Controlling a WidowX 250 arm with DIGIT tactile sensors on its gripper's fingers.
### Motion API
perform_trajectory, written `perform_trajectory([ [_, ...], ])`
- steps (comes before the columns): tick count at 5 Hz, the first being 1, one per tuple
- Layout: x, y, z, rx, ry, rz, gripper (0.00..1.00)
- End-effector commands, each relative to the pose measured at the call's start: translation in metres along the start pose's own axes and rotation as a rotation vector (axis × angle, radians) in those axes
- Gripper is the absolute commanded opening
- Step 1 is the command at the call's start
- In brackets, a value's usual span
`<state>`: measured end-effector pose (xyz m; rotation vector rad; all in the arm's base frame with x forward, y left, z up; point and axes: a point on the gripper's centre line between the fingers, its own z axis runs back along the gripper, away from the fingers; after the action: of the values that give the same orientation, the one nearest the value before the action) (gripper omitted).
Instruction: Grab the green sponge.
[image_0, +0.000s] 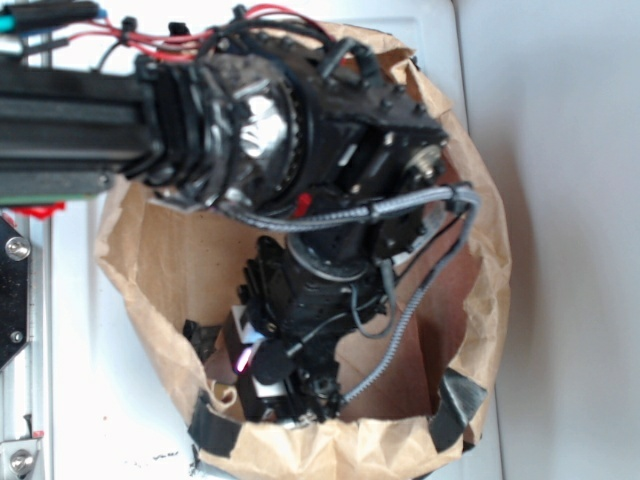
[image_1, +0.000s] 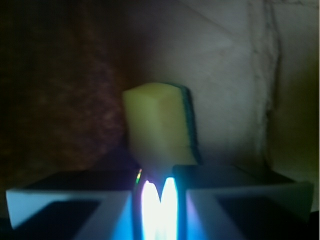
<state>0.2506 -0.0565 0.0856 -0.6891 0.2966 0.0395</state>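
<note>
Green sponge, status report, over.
Hand down inside the paper bag, open or shut unclear. Green sponge upright just ahead of fingers. Dark reddish mass at left.

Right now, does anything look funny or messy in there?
Not much. The robot's arm reaches down into a crumpled brown paper bag. In the wrist view the sponge stands upright on its end, the green side facing right. Nothing looks spilled or broken.

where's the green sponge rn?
In the wrist view the green sponge stands centre frame just beyond the gripper, its green layer facing right, with the paper bag wall behind. In the exterior view the arm blocks it.
</note>
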Motion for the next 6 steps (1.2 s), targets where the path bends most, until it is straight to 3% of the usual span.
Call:
perform_trajectory([
  [1,0.0,-0.006,0.012,0.044,-0.056,-0.084,0.0],
  [2,-0.001,-0.005,0.006,0.052,-0.053,-0.089,1.0],
  [6,0.0,-0.005,-0.023,0.041,-0.031,-0.108,1.0],
])
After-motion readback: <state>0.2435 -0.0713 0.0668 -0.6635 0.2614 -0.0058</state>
